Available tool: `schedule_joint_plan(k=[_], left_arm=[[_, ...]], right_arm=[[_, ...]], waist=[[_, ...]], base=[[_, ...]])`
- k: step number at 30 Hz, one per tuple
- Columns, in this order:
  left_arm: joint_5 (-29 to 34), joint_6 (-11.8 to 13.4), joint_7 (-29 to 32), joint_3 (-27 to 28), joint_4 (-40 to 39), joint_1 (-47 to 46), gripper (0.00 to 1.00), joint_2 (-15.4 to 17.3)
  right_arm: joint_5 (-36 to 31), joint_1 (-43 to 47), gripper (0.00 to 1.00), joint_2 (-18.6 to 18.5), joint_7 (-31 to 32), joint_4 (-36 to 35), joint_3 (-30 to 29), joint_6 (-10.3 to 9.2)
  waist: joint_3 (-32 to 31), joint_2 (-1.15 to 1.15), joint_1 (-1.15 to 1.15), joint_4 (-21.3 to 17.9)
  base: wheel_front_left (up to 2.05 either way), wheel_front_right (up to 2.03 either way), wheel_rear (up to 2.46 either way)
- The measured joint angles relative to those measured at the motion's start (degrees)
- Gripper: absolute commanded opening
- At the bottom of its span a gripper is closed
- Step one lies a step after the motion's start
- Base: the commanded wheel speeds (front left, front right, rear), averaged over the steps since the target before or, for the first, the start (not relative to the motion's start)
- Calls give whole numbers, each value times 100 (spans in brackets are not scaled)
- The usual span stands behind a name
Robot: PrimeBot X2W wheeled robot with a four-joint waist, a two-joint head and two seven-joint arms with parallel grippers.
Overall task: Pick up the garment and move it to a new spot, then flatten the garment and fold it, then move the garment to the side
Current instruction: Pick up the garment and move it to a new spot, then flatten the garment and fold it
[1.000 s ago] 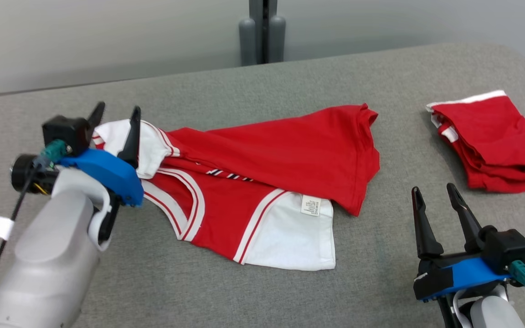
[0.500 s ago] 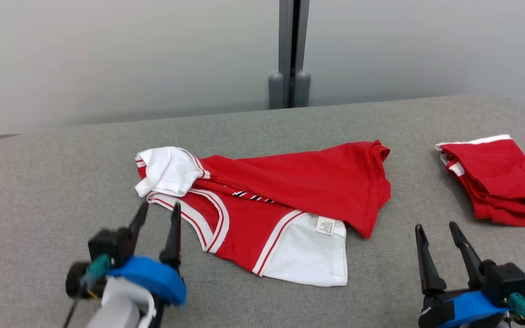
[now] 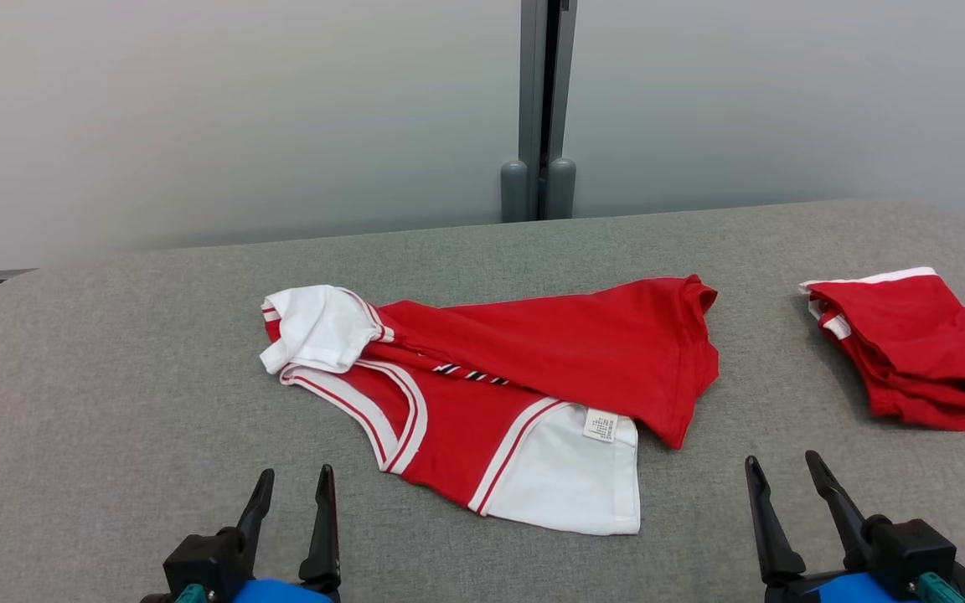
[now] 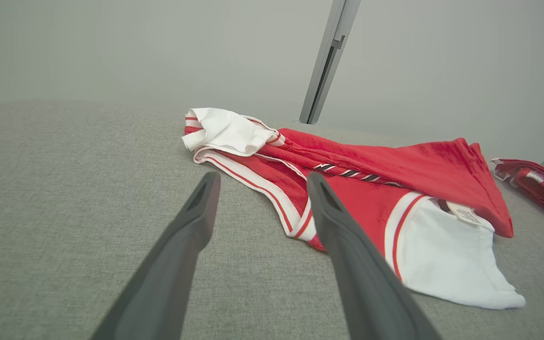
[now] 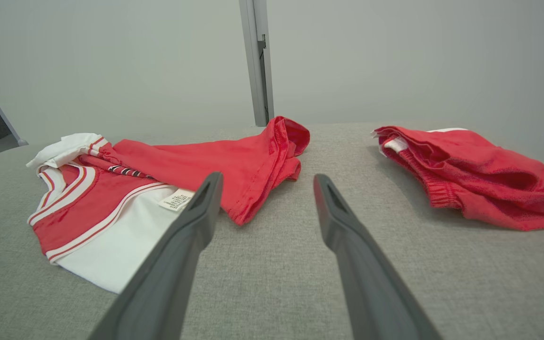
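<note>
Left claw (image 3: 296,471), wide open and empty like the right claw (image 3: 781,459), is being drawn back from the garment (image 3: 549,352), which is being left rumpled mid-way across the surface (image 3: 114,377), so a flattening regrasp is likely being prepared.

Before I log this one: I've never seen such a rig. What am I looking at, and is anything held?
It is a two-armed robot. The wide picture comes from its head camera, looking down at a grey table. The other two come from cameras on each wrist, looking along that gripper's two dark fingers. A rumpled red and white garment lies mid-table, with a second red garment to its right. The left gripper and right gripper are open, holding nothing.
</note>
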Motion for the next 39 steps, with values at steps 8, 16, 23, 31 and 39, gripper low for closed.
schedule_joint_plan(k=[8, 16, 23, 31, 39], left_arm=[[140, -32, 0, 64, -8, 63, 100, -54], [214, -69, 0, 76, 64, 63, 100, -76], [216, -122, 0, 102, 67, 51, 100, -99], [390, -278, 255, -35, 276, -662, 100, 86], [475, -482, 682, -48, 1245, -2030, 100, 209]], right_arm=[[60, -10, 100, 1, 0, 66, 110, 0], [62, -17, 100, 1, 0, 70, 112, 0], [64, -35, 100, 1, 0, 56, 109, 0], [48, -205, 100, 0, 0, -40, 103, 0], [0, -598, 100, 1, 0, -138, 216, 0]], waist=[[5, 0, 0, -43], [19, 0, 1, -23], [78, 0, 1, -12], [418, 0, 1, -92], [1096, 0, 2, -366]], base=[[0, 0, 0], [0, 0, 0], [0, 0, 0], [0, 0, 0], [0, 0, 0]])
